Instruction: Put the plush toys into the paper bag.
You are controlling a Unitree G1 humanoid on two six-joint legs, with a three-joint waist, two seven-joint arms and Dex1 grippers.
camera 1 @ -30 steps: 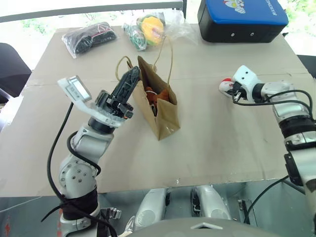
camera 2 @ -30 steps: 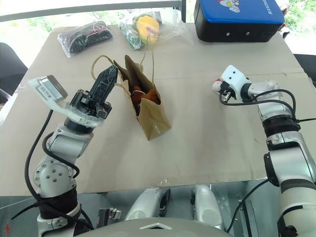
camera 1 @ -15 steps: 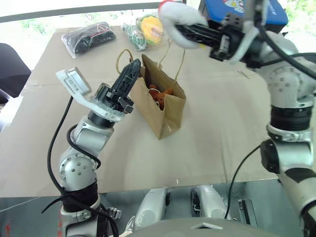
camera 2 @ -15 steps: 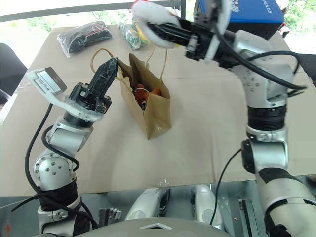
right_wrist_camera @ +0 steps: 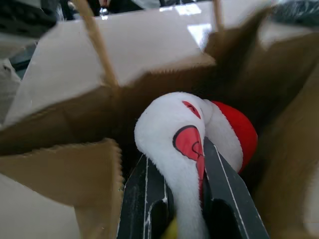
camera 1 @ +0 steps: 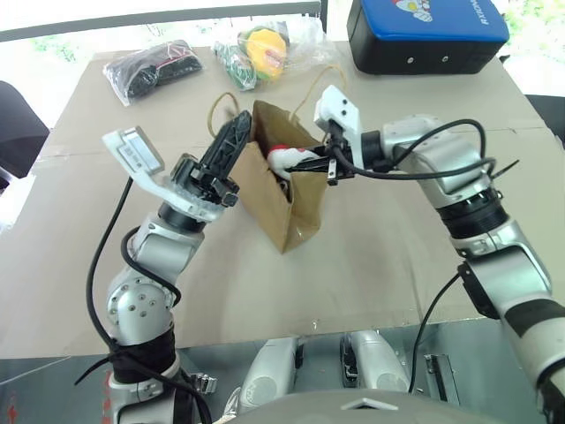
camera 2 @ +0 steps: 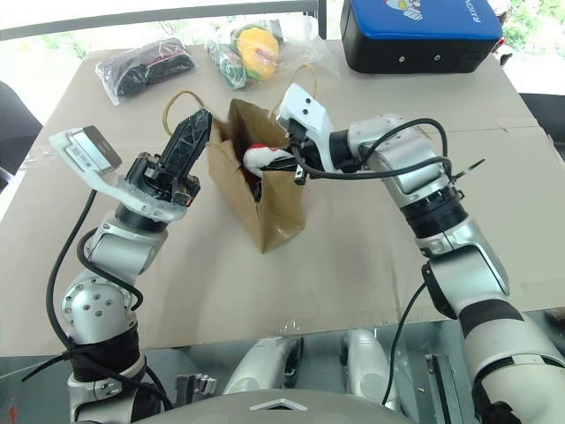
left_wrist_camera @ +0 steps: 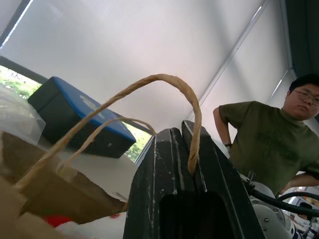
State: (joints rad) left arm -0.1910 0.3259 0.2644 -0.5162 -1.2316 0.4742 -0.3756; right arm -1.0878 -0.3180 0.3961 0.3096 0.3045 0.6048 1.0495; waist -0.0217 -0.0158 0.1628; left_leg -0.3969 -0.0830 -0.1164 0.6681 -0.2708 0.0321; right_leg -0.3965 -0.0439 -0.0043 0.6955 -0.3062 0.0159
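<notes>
White plush toy now over one paper bag

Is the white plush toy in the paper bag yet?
Partly: the white plush toy sits in the paper bag's mouth, clamped by the right gripper.

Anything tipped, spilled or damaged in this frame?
Nothing stands out. The paper bag stands upright, its handle pinched by the left end effector; the right end effector holds the white plush toy at its mouth.
</notes>
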